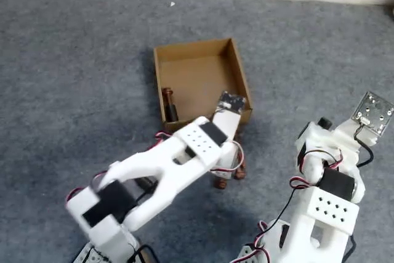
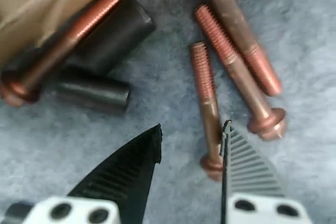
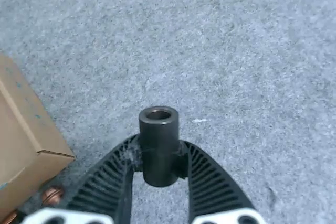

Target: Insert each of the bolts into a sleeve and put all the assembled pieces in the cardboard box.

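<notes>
Grey surface [image 1: 74, 78] under everything. On it, open cardboard box [image 1: 158, 84], with one bolt-in-sleeve piece [image 1: 168, 104] inside, lying along a wall. Just outside the box, left gripper [image 2: 192, 128], spread apart and holding nothing, low over three loose bolts [image 2: 210, 108] lying side by side. Near these, two dark sleeves [image 2: 113, 38] and a fourth bolt [image 2: 63, 45] resting across one of them. Well apart, right gripper [image 3: 158, 150], clamped on an upright sleeve [image 3: 158, 129] above the surface.

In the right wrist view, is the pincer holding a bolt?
No: the right pincer is shut on a dark sleeve, held upright with its bore empty.
</notes>
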You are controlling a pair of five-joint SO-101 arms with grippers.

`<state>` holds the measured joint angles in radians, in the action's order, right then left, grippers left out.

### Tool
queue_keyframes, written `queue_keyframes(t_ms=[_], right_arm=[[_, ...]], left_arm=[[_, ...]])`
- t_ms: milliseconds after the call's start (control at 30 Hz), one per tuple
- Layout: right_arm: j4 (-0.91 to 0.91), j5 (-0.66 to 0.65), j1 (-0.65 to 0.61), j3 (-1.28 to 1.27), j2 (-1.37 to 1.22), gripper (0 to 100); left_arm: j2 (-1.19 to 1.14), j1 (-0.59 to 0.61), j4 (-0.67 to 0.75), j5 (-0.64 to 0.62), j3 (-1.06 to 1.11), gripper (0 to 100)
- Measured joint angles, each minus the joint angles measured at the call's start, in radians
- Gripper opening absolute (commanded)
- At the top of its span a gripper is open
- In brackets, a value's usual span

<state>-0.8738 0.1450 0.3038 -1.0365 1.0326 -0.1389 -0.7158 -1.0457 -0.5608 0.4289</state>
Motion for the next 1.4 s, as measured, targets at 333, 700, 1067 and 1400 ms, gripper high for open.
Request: queue_keyframes(t_ms=[333, 700, 1067, 1400], right_arm=[[0.0, 0.0, 0.0, 0.0, 0.0, 0.5], [0.0, 0.0, 0.0, 0.0, 0.0, 0.5], [0.0, 0.0, 0.0, -0.021, 0.0, 0.5], [0.0, 0.0, 0.0, -0.025, 0.0, 0.6]], left_arm=[[-0.137, -0.003, 0.002, -0.003, -0.087, 2], [-0.084, -0.012, -0.106, -0.002, -0.104, 1], [0.376, 0.199, -0.199, -0.155, 0.014, 1], [0.574, 0.494, -0.201, -0.624, 0.14, 1]])
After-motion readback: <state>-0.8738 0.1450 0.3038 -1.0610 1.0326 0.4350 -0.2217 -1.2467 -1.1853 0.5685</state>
